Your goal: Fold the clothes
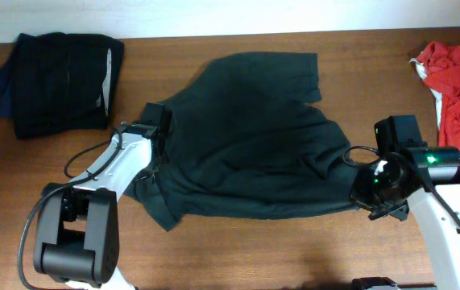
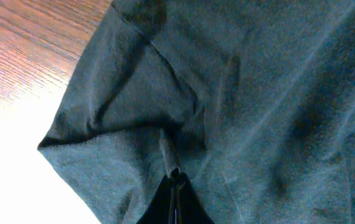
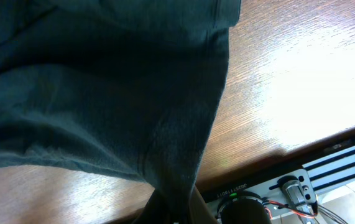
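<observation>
Shirt, dark green, sprawls across the middle of the surface. Wrist views show my grips: left fingers pinched tight on a fold, right fingers clamped on its corner. Only overhead shows the back-left pile.

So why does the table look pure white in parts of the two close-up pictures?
Left wrist view: glare bleaches the table beside the shirt, so the wood grain vanishes toward the lower left. Right wrist view: a similar bright patch sits on the wood at right, and the shirt reads almost black. Overhead view: the light is even, with no such glare.
</observation>
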{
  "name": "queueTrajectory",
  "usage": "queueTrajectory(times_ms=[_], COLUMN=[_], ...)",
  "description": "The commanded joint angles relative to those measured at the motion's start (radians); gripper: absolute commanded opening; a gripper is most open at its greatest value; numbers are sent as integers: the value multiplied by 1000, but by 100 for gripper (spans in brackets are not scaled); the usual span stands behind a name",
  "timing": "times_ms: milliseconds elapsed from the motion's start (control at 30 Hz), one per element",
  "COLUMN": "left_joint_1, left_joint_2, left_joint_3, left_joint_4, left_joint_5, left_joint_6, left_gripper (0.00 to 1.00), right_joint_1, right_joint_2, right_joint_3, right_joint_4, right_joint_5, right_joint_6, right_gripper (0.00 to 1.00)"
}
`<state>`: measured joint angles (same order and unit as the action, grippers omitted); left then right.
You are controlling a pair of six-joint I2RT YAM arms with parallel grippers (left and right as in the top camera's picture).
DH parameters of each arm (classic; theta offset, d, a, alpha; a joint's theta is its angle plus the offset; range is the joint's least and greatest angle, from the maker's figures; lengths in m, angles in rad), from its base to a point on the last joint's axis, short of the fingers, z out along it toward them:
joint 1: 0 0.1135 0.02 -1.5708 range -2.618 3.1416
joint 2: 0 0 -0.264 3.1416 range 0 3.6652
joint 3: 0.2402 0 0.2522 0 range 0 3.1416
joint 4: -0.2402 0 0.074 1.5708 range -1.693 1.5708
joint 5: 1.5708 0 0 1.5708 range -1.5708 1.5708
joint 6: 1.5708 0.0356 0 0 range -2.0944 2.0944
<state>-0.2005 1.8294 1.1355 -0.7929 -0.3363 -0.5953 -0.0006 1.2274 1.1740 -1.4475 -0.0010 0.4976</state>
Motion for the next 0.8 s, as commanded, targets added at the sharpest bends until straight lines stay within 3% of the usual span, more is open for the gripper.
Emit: queueTrajectory(times_ms=[0,167,300,433,567,667,767], left_joint_1=[3,3,3,3,3,3,3], left_joint_2=[10,-131,-420,-668,-845,-890,-877], left_joint_3=[11,224,546,760,922,1106,1135], left_joint_4=[2,-257,-489,-568,-600,-666,-679], left_joint_5=[5,-4,-4,-68,-190,-252,-253], left_joint_6=[-3,-3,21,35,35,35,35], left_gripper=[1,1,1,0,1,1,1], right_joint_1=[-6,-6,-6,-6,-6,-6,-6], right_joint_2=[-8,-10,-11,-10,-17,-17,-13], right_joint_3=[-2,13,186,497,783,963,1069], right_joint_4=[-3,3,-95,-246,-251,-251,-235], right_joint_5=[2,5,6,5,-94,-105,-95], right_joint_6=[3,3,2,-57,-102,-101,-89], right_gripper=[5,4,4,4,4,4,4])
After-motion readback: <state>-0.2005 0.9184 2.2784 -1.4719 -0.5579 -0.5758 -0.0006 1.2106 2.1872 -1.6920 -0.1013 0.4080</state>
